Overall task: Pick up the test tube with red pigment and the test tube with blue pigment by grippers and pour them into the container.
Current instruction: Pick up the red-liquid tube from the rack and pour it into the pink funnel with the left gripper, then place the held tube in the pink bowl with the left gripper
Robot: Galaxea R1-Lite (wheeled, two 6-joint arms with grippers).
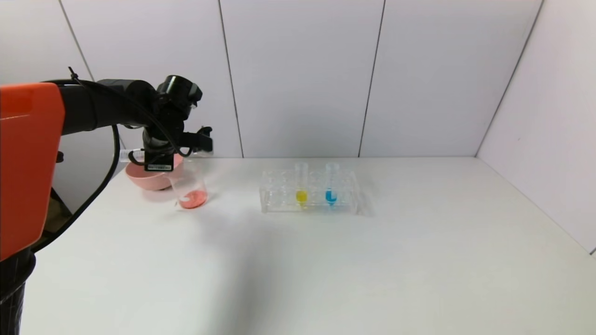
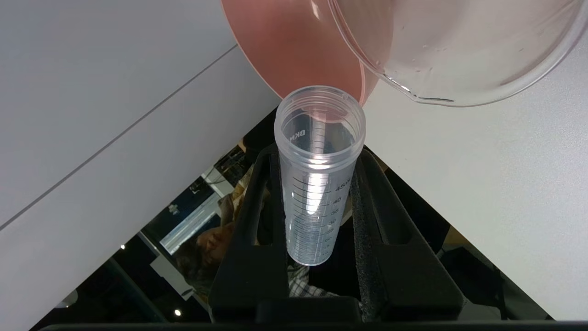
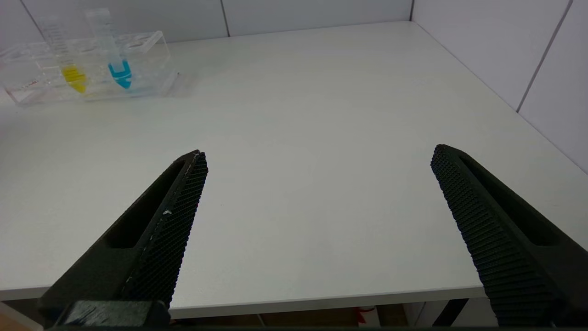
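My left gripper (image 1: 156,156) is shut on a slim clear graduated tube (image 2: 317,184). The tube looks empty and lies tipped about level just above the pink bowl and the beaker; its end (image 1: 126,155) sticks out beside the gripper. The container, a clear glass beaker (image 1: 188,188), holds orange-red liquid at its bottom; it also shows in the left wrist view (image 2: 459,50). The blue-pigment tube (image 1: 331,186) stands upright in the rack and shows in the right wrist view (image 3: 117,64) too. My right gripper (image 3: 317,156) is open and empty at the table's front edge, out of the head view.
A pink bowl (image 1: 139,179) sits behind the beaker at the far left, also in the left wrist view (image 2: 294,46). The clear rack (image 1: 279,200) stands mid-table and holds a yellow-liquid tube (image 1: 301,186) next to the blue one. White walls close the back and the right.
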